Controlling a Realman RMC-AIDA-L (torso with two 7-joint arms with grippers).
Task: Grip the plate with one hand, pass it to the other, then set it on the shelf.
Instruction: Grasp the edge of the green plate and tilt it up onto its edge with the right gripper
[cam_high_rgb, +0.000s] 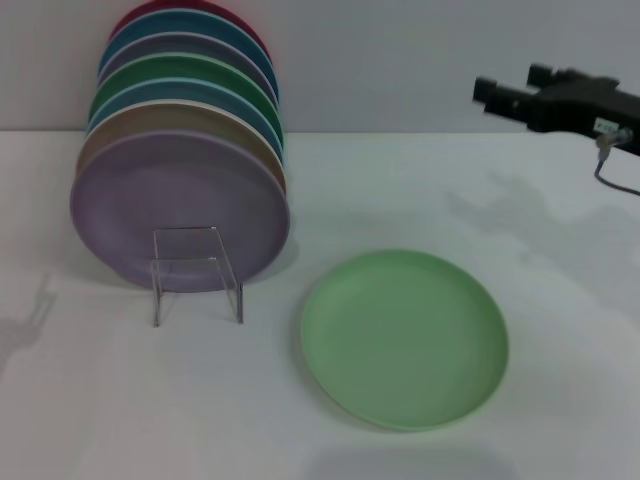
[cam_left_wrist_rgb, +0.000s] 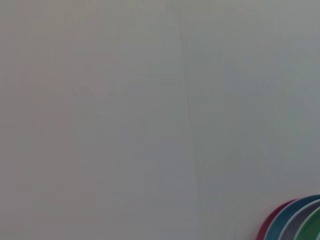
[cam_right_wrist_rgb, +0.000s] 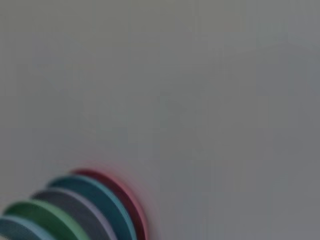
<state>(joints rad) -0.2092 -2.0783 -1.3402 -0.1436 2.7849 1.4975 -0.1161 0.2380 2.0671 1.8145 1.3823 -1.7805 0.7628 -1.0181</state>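
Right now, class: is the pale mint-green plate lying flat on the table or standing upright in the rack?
Lying flat. The pale mint-green plate rests face-up on the white table, beside the clear rack where other plates stand upright.

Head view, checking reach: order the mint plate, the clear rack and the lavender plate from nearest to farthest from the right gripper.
From the right gripper, at the far right:
1. Mint plate, flat at front centre.
2. Lavender plate, standing at the left.
3. Clear rack, front left; too close to call with the lavender plate.

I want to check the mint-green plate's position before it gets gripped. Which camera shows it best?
The head view: the mint-green plate lies flat and whole on the white table, beside the clear rack. Neither wrist view shows it, only edges of the racked plates.
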